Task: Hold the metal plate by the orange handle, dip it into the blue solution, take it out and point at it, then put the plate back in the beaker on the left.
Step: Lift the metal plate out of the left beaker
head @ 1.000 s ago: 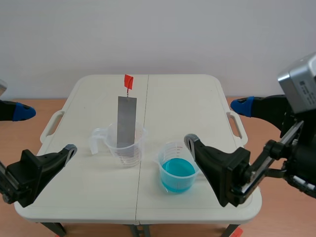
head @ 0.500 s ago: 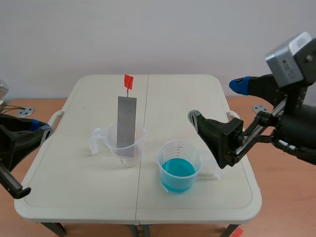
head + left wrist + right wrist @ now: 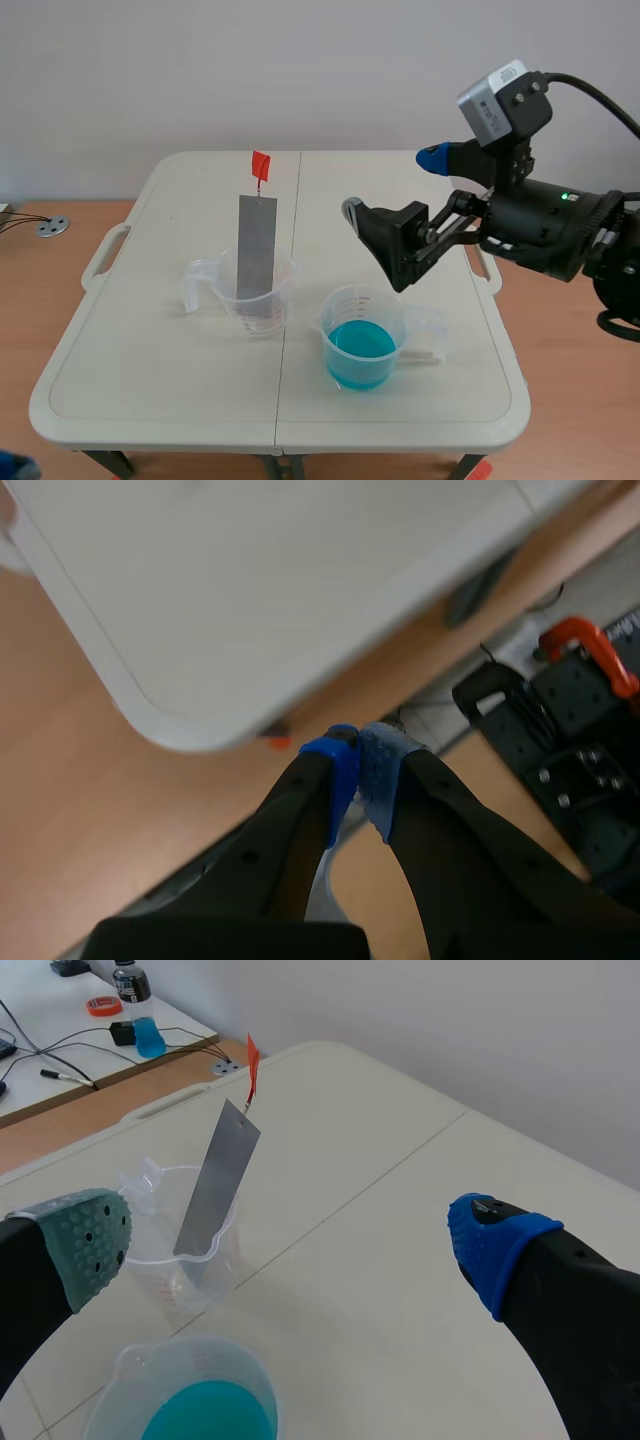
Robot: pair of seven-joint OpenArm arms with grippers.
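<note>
The metal plate is grey, its handle orange-red, the solution blue, the table cream.

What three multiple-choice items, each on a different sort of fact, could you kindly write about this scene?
1. Where is the metal plate? A standing in the left beaker; B on the floor; C held by a person.
2. How many beakers stand on the table? A one; B two; C three.
3. How is the right hand? A open; B shut on nothing; C shut on a handle.
Key: A, the plate rests inside the clear beaker; B, the other holds blue solution; A, its pads stand wide apart.
</note>
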